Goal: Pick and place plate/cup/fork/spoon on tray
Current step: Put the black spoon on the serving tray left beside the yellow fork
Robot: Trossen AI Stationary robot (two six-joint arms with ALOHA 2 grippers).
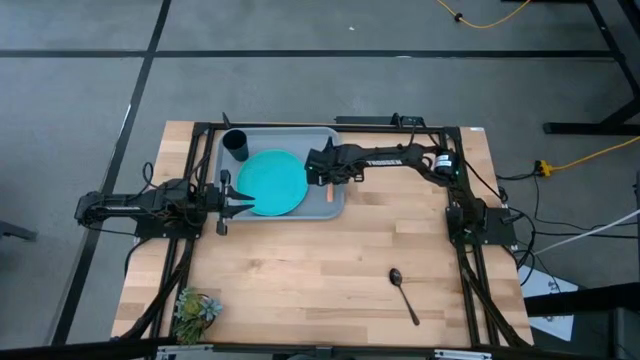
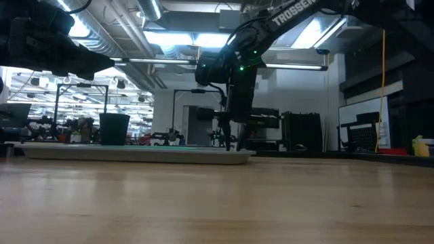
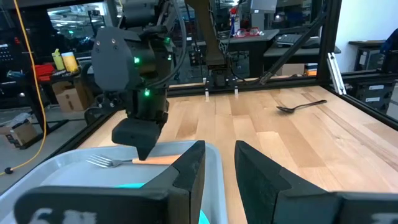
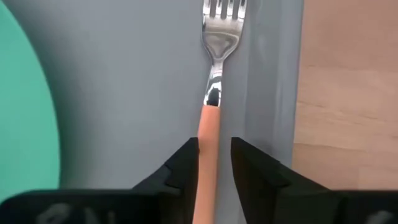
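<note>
Between right gripper fingers: fork.

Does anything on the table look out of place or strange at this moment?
Only the spoon stands out: it lies alone on the bare wood, far from the tray, which already holds the plate and cup. The right gripper is letting go of the fork along the tray's edge.

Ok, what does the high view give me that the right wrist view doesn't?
Only the high view shows the slim dark metal spoon lying alone on the bare wood, the small dark cup on the tray, and the left gripper at the plate's edge. Only the right wrist view shows the right gripper straddling the orange-handled fork. Both show the round teal plate and the grey-blue tray.
</note>
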